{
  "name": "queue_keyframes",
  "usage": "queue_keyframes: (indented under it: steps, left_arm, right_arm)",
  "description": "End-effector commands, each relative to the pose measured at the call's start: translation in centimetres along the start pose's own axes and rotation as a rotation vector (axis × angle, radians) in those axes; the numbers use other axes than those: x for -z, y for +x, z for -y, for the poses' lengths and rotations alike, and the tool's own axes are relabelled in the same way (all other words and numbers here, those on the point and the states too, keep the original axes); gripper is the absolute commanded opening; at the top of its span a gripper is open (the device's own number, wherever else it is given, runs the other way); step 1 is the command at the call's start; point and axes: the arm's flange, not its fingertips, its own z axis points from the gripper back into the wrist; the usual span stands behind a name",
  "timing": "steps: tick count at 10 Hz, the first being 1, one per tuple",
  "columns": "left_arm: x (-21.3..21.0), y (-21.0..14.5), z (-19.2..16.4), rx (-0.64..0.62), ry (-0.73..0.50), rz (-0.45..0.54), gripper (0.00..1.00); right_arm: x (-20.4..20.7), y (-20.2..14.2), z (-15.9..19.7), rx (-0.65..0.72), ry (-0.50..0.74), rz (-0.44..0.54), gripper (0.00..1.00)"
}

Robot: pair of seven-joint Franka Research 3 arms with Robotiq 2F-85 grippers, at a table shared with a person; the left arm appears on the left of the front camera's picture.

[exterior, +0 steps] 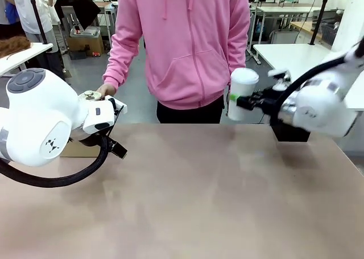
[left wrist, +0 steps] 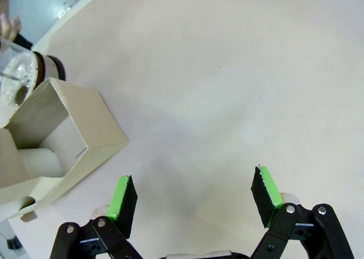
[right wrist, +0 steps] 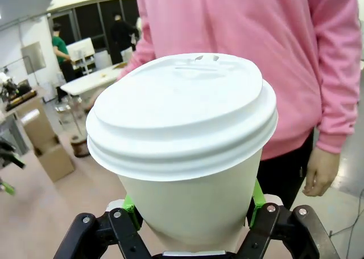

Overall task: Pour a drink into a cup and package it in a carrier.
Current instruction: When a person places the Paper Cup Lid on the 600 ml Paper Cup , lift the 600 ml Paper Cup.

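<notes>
The white paper cup (exterior: 243, 87) with its domed lid hangs upright above the table's far right edge, and my right gripper (exterior: 238, 103) is shut on its lower wall. In the right wrist view the cup (right wrist: 187, 139) sits between the green pads (right wrist: 130, 206). My left gripper (left wrist: 193, 193) is open over bare table, just right of the brown cardboard carrier (left wrist: 62, 134). The carrier (exterior: 78, 149) stands at the far left, partly behind my left arm. A glass jug (left wrist: 20, 77) stands beyond it, under the person's hand (exterior: 106, 90). The drink inside is hidden.
A person in a pink hoodie (exterior: 187, 42) stands at the far edge, facing me. A black box (exterior: 291, 132) sits on the table under my right arm. The tan tabletop (exterior: 199, 196) stretches bare across the middle and front.
</notes>
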Motion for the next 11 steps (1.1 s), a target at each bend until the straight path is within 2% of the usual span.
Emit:
queue_keyframes:
  steps: [1,3,5,8,11]
  left_arm:
    - [0.0,0.0,0.0,-0.001,-0.002,0.001,1.0]
    - [0.0,0.0,0.0,-0.001,-0.002,0.001,1.0]
    - [0.0,0.0,0.0,-0.001,-0.002,0.001,1.0]
    - [0.0,0.0,0.0,-0.001,-0.002,0.001,1.0]
    - [0.0,0.0,0.0,-0.001,-0.002,0.001,1.0]
  right_arm:
    - [-5.0,6.8,-2.0,0.019,-0.002,-0.017,0.8]
    - [-9.0,11.0,-4.8,0.004,0.003,-0.021,0.8]
    - [-11.6,13.1,-7.6,-0.017,-0.008,-0.026,0.8]
    - [-12.1,14.0,-10.4,-0.032,0.002,-0.043,0.8]
    - [-11.8,13.5,-10.1,-0.053,0.006,-0.019,0.8]
